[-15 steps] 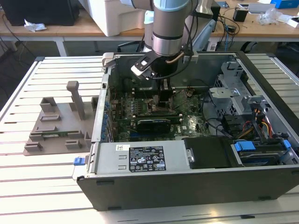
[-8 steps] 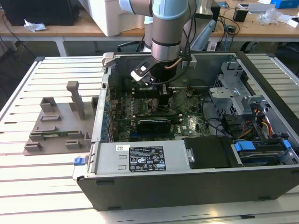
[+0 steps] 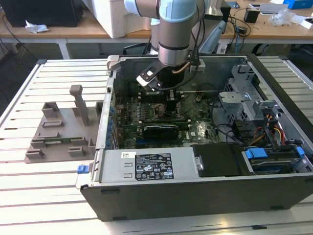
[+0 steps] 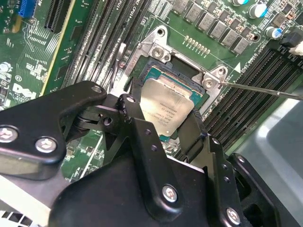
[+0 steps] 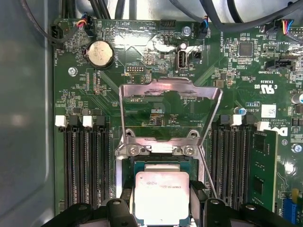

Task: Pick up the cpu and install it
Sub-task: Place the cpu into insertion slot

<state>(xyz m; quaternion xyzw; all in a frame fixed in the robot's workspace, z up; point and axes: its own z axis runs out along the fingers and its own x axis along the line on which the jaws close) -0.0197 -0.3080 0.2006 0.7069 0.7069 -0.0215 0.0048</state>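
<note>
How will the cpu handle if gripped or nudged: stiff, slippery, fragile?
Likely stiff: the cpu is a flat square with a metal top plate. Probably slippery; that plate looks smooth and shiny. Being flat, it should not roll, but its thin green edge by the socket frame looks easy to chip, so possibly fragile.

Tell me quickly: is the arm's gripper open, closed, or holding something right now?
Gripper: part open, not holding anything yet; its fingers are around the small, flat, square cpu with the silvery-grey metal top.
</note>
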